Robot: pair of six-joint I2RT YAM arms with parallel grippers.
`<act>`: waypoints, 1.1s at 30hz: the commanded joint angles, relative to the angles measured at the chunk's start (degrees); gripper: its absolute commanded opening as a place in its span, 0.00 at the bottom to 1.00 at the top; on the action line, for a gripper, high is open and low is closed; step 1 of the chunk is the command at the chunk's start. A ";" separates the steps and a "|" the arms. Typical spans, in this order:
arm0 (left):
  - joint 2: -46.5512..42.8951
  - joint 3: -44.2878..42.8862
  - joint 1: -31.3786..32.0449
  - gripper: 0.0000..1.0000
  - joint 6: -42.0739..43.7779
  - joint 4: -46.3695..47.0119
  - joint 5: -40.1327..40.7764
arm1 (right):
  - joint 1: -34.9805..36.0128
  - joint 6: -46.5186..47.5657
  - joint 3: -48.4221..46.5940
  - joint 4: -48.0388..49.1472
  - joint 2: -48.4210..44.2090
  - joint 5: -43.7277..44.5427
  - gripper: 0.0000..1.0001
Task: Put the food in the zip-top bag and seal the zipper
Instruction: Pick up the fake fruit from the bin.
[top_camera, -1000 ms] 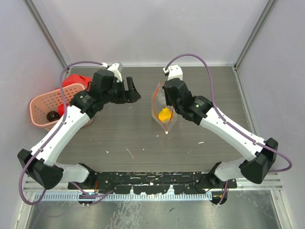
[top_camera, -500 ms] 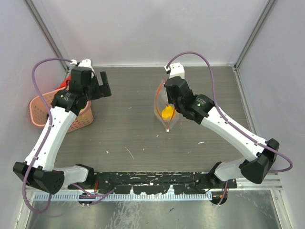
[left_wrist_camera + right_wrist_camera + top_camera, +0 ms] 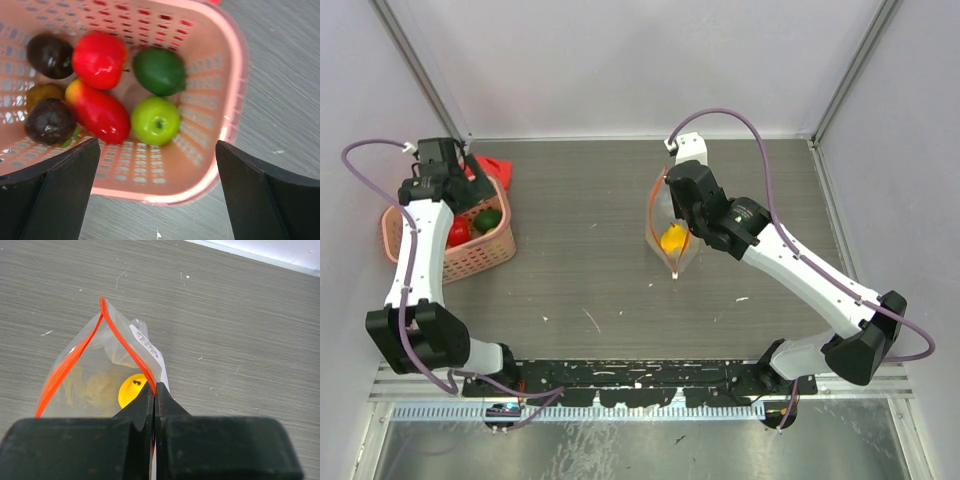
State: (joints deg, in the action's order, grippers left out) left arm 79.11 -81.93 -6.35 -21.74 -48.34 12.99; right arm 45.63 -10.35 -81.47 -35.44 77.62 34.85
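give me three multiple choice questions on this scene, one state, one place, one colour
1. The left tool is: A open above the pink basket; B shut on a fruit; C shut on nothing.
2. The yellow fruit lies: A in the basket; B inside the zip-top bag; C on bare table.
3. The zipper strip is: A blue; B red-orange; C green.
Answers: 1 A, jaws wide apart over it. 2 B, visible through the clear plastic. 3 B, seen at the mouth the right tool pinches.

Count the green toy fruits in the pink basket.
2: a dark green one by the basket's right wall in the left wrist view, a lighter green one below it beside the long red piece. Others could hide underneath.
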 commanded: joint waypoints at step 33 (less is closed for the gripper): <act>22.14 11.26 -16.59 0.98 -5.08 29.07 -6.95 | -0.19 -0.12 -1.28 2.30 -0.04 -2.43 0.00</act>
State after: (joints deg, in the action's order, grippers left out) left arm 100.79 -72.23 -22.90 -26.13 -26.22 11.97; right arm 45.63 -10.46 -82.06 -36.05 78.13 32.71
